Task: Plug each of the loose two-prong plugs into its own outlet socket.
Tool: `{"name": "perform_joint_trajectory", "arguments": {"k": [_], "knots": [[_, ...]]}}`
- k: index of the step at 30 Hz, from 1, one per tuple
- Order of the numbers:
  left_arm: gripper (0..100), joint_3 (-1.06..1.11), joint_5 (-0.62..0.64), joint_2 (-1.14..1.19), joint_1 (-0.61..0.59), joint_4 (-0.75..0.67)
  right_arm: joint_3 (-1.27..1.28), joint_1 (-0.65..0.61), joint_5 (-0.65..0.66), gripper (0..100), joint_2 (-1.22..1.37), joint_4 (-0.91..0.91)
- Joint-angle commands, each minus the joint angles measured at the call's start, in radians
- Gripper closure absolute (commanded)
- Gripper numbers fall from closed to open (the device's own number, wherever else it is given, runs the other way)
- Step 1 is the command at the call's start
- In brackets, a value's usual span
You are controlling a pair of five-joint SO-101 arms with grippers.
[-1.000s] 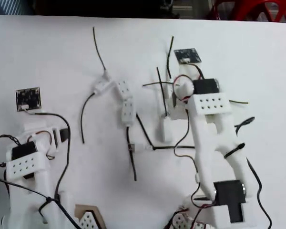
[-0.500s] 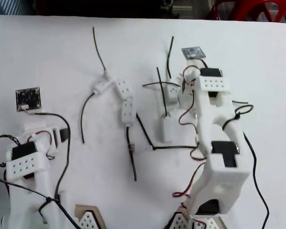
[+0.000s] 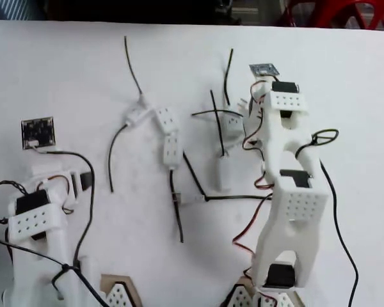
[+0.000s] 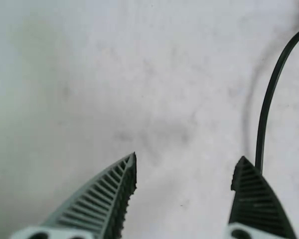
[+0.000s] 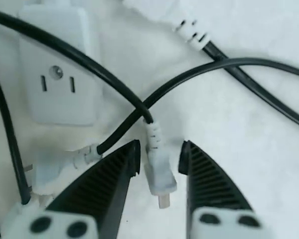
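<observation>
Right gripper (image 5: 160, 145): jaws partly parted, gripping nothing.
Plug: small white two-prong plug (image 5: 159, 172) flat on white table (image 5: 269, 164) between those jaws; long axis along the gap, prongs toward the wrist.
Left gripper (image 4: 188, 159): spread wide, empty, above table.

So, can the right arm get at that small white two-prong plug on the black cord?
Probably yes: the right gripper is open and straddles the small white plug, with nothing between them.
</observation>
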Motion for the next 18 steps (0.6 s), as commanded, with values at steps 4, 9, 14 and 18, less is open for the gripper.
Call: {"name": "perform_joint_trajectory", "arguments": {"k": [4, 9, 14, 18], "knots": [[70, -0.002, 0.002, -0.035, -0.002, -0.020, -0.075, 0.016, 0.005, 95.5, 0.008, 0.005], [70, -0.002, 0.002, -0.035, -0.002, -0.020, -0.078, 0.036, 0.006, 95.7, -0.001, 0.038], [70, -0.002, 0.002, -0.035, -0.002, -0.020, -0.080, 0.028, 0.020, 97.2, -0.025, 0.127], [70, -0.002, 0.002, -0.035, -0.002, -0.020, -0.077, 0.013, 0.087, 98.1, -0.133, 0.234]]}}
